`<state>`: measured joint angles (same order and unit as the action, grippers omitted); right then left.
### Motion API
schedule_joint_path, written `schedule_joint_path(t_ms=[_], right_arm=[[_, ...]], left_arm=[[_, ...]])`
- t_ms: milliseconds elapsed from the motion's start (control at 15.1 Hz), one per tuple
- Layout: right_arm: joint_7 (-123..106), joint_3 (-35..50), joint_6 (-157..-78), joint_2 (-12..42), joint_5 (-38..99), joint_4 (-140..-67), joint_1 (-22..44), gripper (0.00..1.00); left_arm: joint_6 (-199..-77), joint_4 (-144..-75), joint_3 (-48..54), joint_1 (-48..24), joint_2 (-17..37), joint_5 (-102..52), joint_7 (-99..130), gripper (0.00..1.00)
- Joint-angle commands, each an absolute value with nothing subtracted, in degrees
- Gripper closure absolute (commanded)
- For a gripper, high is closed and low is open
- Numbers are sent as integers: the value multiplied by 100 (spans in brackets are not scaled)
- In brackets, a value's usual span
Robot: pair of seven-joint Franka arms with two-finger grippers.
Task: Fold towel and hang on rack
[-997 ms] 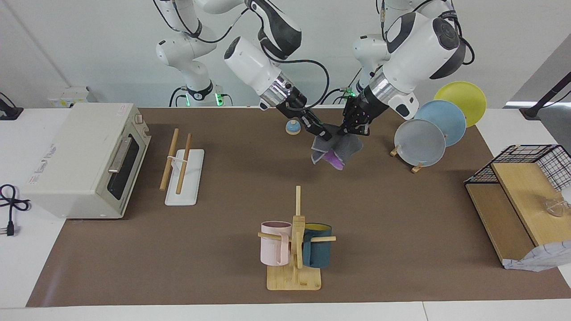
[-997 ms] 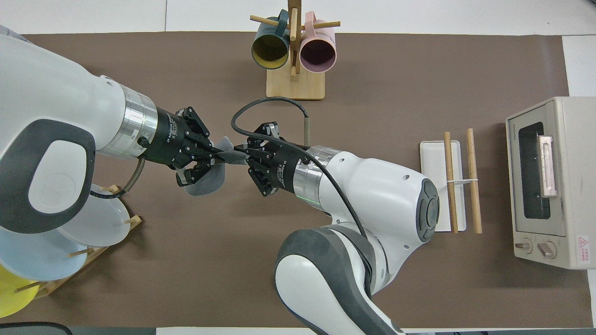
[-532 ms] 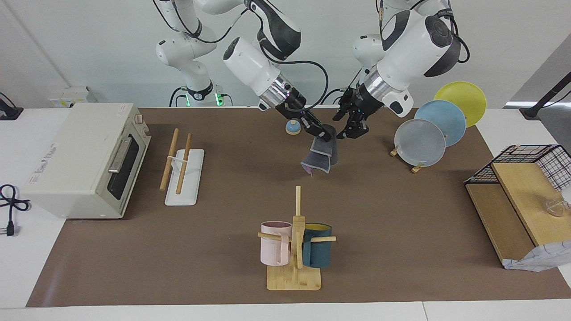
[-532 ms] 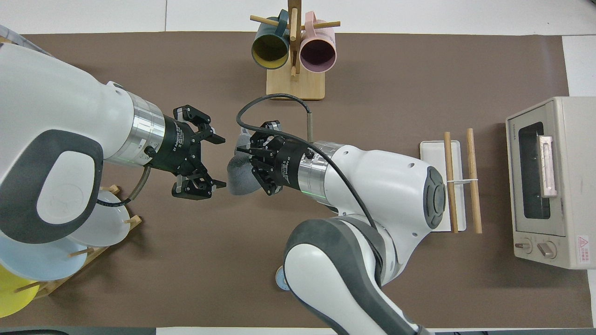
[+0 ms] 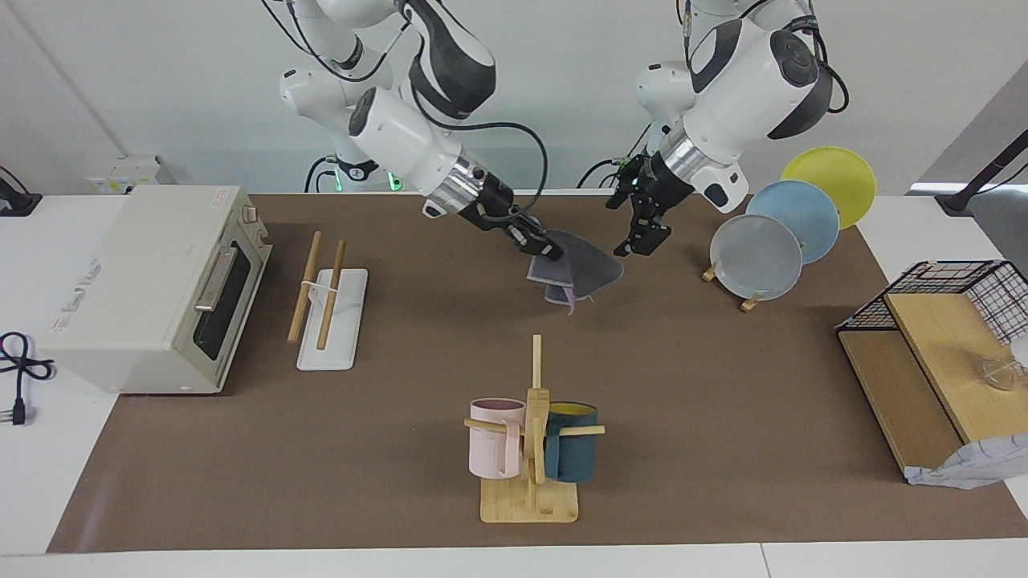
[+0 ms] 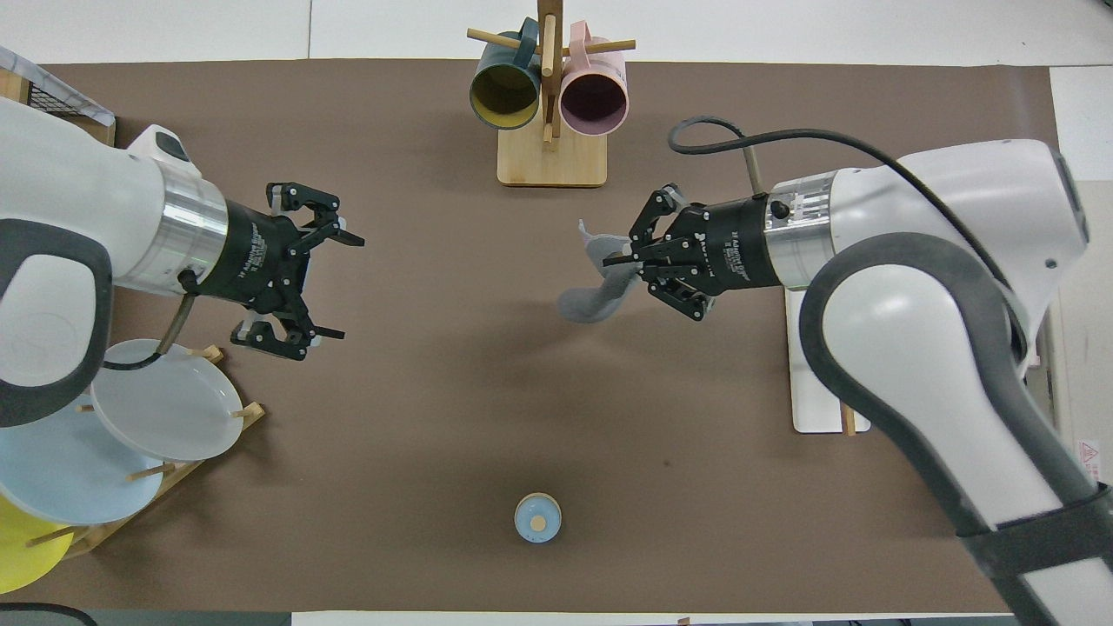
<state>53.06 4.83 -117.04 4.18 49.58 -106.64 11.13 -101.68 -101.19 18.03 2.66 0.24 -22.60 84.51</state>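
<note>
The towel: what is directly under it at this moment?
The towel hangs in the air from the right claw, which is shut on it. Under it is only bare brown mat. Its purple face is mostly hidden by the fold.

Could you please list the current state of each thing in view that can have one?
Towel: folded, hanging in the air.
Right gripper: shut on towel.
Left gripper: open, holding nothing.
Rack: holding a clear glass.
Toaster oven: door closed.
Mugs: hung on mug tree.
Plates: standing in their stand.
</note>
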Motion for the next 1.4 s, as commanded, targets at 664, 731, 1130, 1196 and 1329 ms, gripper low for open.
schedule_joint_path(t_ms=[664,731,1130,1196,1329], right_arm=[[1849,554,-9343,-26,2998,-11047,-1027,100],[1480,554,-9343,-52,2858,-11100,-1194,100],[143,554,-9158,-79,2084,-11118,-1827,100],[-86,554,-9193,-79,1987,-11118,-1906,100],[-420,554,-9228,-70,1733,-11118,-2030,100]], left_arm=[[-10257,-9889,1802,1617,43,-468,1330,0],[-10222,-9792,1810,1591,61,-214,1205,0],[-9371,-9606,1793,1494,-149,97,519,0],[-9265,-9650,1784,1485,-228,97,519,0],[-9028,-9668,1365,1093,-290,97,527,0]])
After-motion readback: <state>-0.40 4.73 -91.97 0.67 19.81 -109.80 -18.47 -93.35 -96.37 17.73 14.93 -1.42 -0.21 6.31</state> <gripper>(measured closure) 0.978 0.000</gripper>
